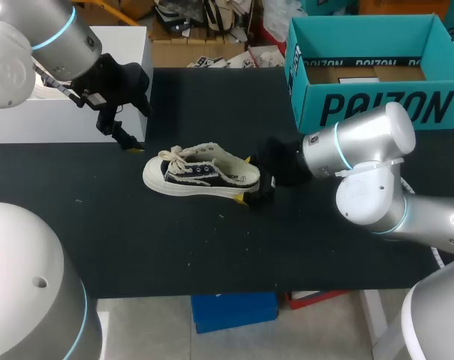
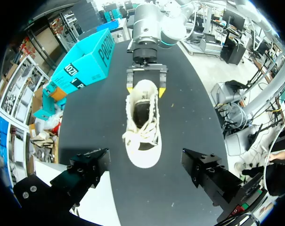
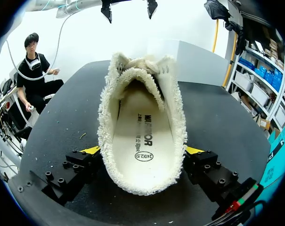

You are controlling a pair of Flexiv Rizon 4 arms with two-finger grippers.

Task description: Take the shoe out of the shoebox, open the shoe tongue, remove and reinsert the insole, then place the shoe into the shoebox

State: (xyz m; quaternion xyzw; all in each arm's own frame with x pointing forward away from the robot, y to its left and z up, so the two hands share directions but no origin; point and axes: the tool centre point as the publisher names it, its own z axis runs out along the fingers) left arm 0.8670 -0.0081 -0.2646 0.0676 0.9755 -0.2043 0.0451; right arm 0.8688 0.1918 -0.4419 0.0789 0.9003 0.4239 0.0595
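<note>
A white low sneaker [image 1: 200, 174] with a dark upper and frayed collar lies on its sole mid-table, toe toward my left arm. Its pale insole [image 3: 142, 136] lies flat inside, and the laces [image 2: 133, 137] are tied over the tongue. My right gripper [image 1: 245, 180] is open at table level, a yellow tip on either side of the heel [image 3: 142, 186]. My left gripper [image 1: 130, 144] hangs open above the table just beyond the toe [image 2: 143, 157], holding nothing. The teal shoebox [image 1: 362, 82] stands open at the back right.
A white box [image 1: 61, 112] stands at the table's back left, behind my left gripper. The black tabletop [image 1: 211, 247] stretches from the shoe to the front edge.
</note>
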